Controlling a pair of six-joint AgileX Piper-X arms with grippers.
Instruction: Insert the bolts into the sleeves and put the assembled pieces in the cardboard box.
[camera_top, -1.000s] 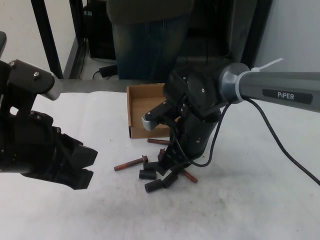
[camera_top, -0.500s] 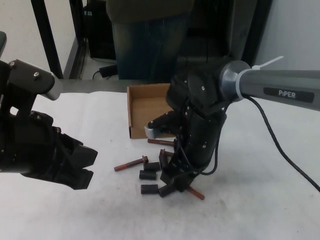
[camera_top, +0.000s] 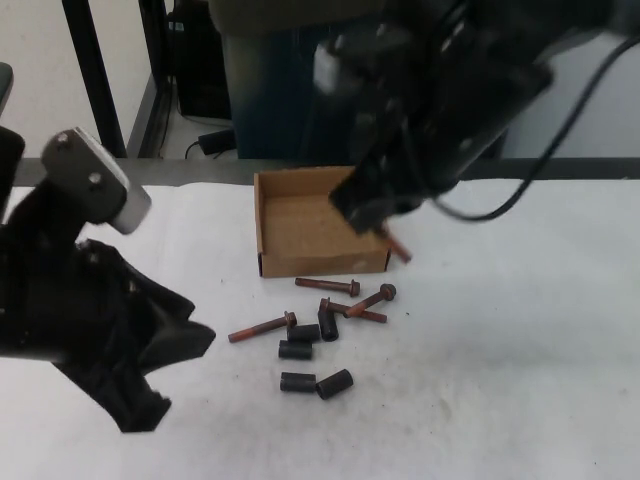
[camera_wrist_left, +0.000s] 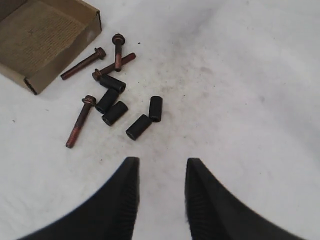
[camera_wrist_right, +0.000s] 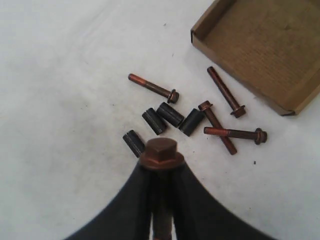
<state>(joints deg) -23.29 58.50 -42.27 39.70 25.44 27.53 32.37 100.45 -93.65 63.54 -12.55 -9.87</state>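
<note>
One bolt is clamped in the right fingers. Its hex head stands at the fingertips and the shank runs back between them, its threaded far end sticking out of the grip. In the high view this arm hangs above the loose parts, on the near side of the cardboard box, which sits at the middle of the worktop's far edge. No assembled piece shows in the box.

The left fingers are spread with nothing between them. They are toward the worktop's near left corner, well apart from the parts.

Four loose bolts and five sleeves lie on their sides mid-worktop, just on the near side of the box. Several of them touch or cross.

Hazards, as judged:

1. **Orientation:** The insertion end sticks out of the grip. Mating would then need that end lined up with a sleeve, and a knock could drop the bolt.
2. **Slip:** The grip is on a smooth round shank. Side load at the sleeve mouth could swivel the bolt off axis and jam it.
3. **Premature release:** The bolt hangs over the loose parts unassembled. If the fingers part here, the bolt falls onto them.
4. **Crowding:** The sleeves lie close together. Spread fingers coming down on one will likely nudge its neighbours, and cylinders on their sides roll.
5. **Arm clearance:** Mating in the air brings both wrists close together over the scatter, so a misjudged approach risks contact.
</note>
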